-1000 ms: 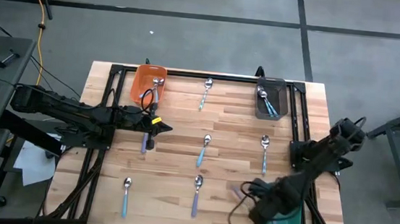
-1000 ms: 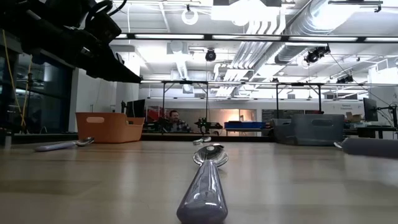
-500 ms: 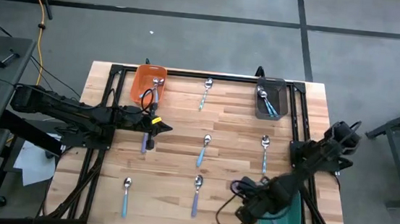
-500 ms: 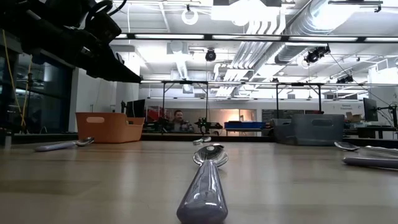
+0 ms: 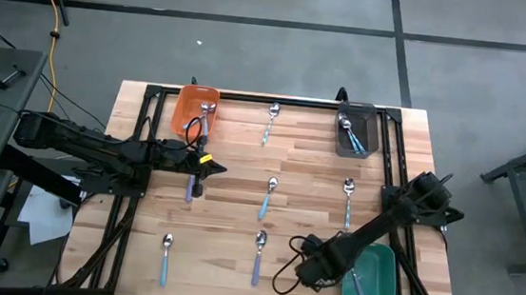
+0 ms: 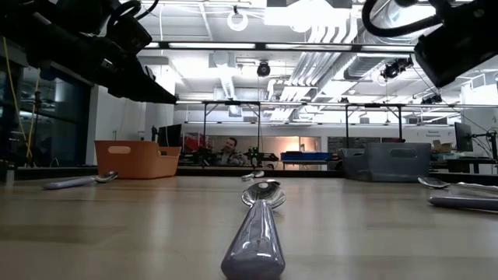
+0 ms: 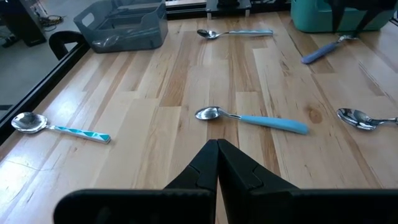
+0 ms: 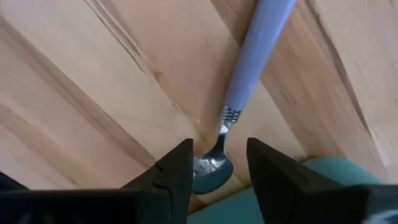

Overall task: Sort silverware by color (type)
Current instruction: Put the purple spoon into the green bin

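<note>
Silverware lies scattered on the wooden table: blue-handled spoons [image 5: 268, 198] [image 5: 347, 201] [image 5: 166, 256] and a purple one [image 5: 258, 255]. Another purple-handled spoon [image 8: 255, 56] lies flat beside the green bin [image 5: 381, 268], bowl end toward it. My right gripper [image 8: 219, 155] points down over that spoon's bowl [image 8: 211, 168], open, one finger on each side without touching. In the high view the right gripper [image 5: 308, 266] hides this spoon. My left gripper [image 7: 217, 149] is shut and holds nothing, hovering at mid-left [image 5: 209, 162] near another purple spoon [image 5: 190, 187].
An orange bin [image 5: 187, 103] at the far left and a grey bin [image 5: 369, 119] at the far right each hold spoons. The green bin holds one spoon [image 5: 357, 290]. A light-blue spoon [image 5: 272, 120] lies at the far edge. Black frame rails run along the table's sides.
My right gripper has moved from above the green bin toward the table's left and come down over the purple-handled spoon beside the bin. Its arm now shows at the top right of the low view.
</note>
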